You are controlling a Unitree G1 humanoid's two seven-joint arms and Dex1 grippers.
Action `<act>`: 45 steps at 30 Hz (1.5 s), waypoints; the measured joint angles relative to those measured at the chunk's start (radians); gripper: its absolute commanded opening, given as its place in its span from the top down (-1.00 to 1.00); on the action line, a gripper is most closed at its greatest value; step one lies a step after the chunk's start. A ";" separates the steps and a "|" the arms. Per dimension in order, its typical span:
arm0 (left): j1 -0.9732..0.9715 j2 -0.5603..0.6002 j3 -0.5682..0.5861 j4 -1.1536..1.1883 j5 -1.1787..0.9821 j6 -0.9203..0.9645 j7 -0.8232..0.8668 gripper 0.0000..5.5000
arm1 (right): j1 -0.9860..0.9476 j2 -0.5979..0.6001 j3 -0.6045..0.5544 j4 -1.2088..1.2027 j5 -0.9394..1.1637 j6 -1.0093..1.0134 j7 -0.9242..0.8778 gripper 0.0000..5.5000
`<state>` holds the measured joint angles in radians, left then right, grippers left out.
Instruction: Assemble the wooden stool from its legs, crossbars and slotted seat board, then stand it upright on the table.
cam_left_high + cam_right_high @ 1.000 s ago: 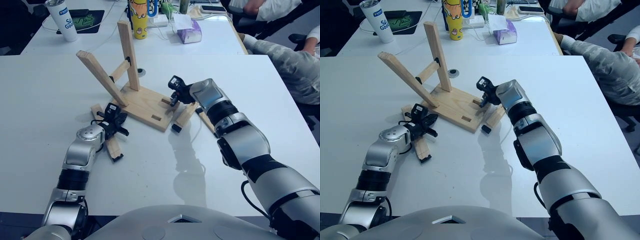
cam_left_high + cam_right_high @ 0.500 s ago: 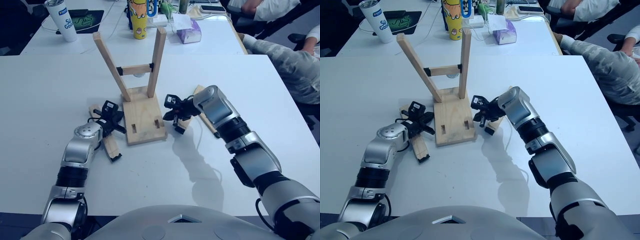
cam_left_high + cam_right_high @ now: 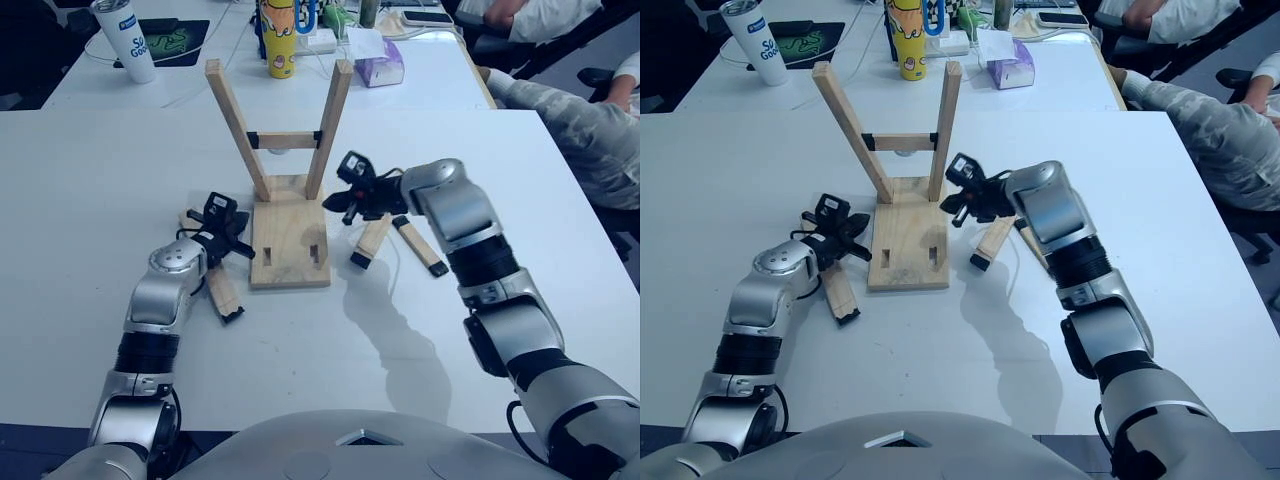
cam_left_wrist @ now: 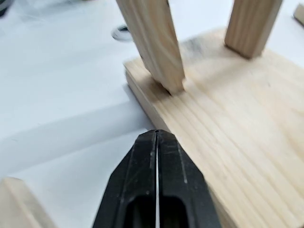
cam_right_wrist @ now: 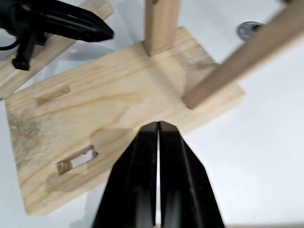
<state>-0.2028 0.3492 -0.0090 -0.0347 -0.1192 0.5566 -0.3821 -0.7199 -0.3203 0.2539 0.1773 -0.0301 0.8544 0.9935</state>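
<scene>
The slotted seat board (image 3: pixel 290 240) lies flat on the white table. Two legs (image 3: pixel 235 125) stand up from its far end, joined by a crossbar (image 3: pixel 285 140). The two slots (image 5: pixel 76 159) at its near end are empty. My left gripper (image 3: pixel 240 245) is shut with nothing in it, its tip just off the board's left edge (image 4: pixel 228 142). My right gripper (image 3: pixel 332 202) is shut too, empty, at the board's far right corner beside the right leg. Loose wooden pieces lie on the table: one (image 3: pixel 222 290) under my left arm, two (image 3: pixel 372 240) to the right of the board.
A white tumbler (image 3: pixel 125 40), a yellow cup (image 3: pixel 278 40) and a tissue box (image 3: pixel 378 68) stand on the table behind. A small metal ring (image 4: pixel 121 32) lies just beyond the legs. A person's sleeve (image 3: pixel 580 130) rests at the right edge.
The board with its legs has swung from lying askew to square with the table, the legs now upright. My right gripper has moved back along the board's right side. The left gripper has barely shifted.
</scene>
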 measured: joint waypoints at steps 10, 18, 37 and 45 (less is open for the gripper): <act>0.000 -0.009 0.032 -0.013 0.000 -0.012 0.035 0.99 | 0.197 -0.063 0.028 -0.065 0.028 0.101 -0.091 1.00; -0.003 -0.011 0.036 -0.021 0.001 -0.020 0.046 0.99 | 0.217 -0.102 -0.060 -0.166 0.114 0.013 -0.129 1.00; 0.155 -0.080 0.058 -0.218 0.000 -0.042 0.129 1.00 | 0.602 -0.032 -0.403 -0.260 0.145 -0.453 -0.651 0.80; 0.186 -0.100 0.076 -0.258 -0.007 -0.037 0.159 1.00 | 0.708 -0.099 -0.438 -0.421 0.289 -0.139 -0.560 0.40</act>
<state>-0.0164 0.2488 0.0672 -0.2932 -0.1260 0.5192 -0.2226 -0.0120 -0.4192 -0.1845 -0.2438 0.2593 0.7154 0.4338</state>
